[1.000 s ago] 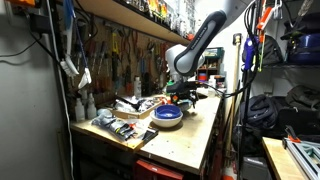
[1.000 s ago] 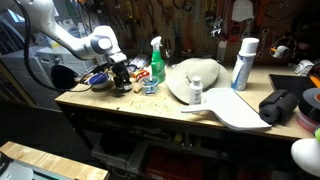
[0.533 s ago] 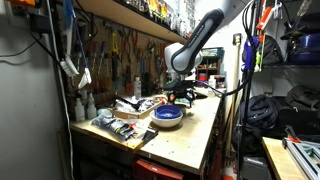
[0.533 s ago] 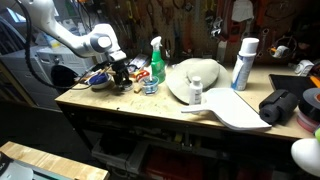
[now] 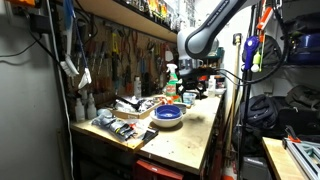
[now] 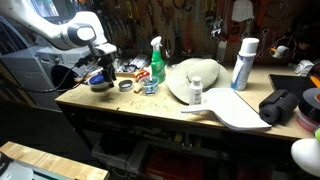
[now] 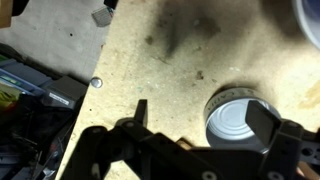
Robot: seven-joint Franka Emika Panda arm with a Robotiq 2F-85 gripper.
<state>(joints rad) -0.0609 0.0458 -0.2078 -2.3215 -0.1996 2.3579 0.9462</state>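
My gripper [image 7: 203,122] is open and empty. It hangs above the wooden bench top [image 7: 150,60]. A small open round tin with a silver inside [image 7: 238,116] stands on the bench below it, close to one finger and not touched. In an exterior view the gripper [image 6: 104,68] is raised over the bench's left end, beside a blue bowl [image 6: 98,82], with the tin [image 6: 125,85] just to its right. It also shows in an exterior view [image 5: 197,86], beyond the blue bowl [image 5: 168,115].
A green spray bottle [image 6: 156,62], a wide white hat-like thing [image 6: 195,78], a small white bottle [image 6: 196,93], a white spray can [image 6: 243,63] and a black roll [image 6: 282,105] stand along the bench. Loose tools [image 5: 120,125] lie at one end. A tool wall stands behind.
The gripper has risen from the bench top, where it was low around the tin, and moved toward the blue bowl. The tin stays on the bench.
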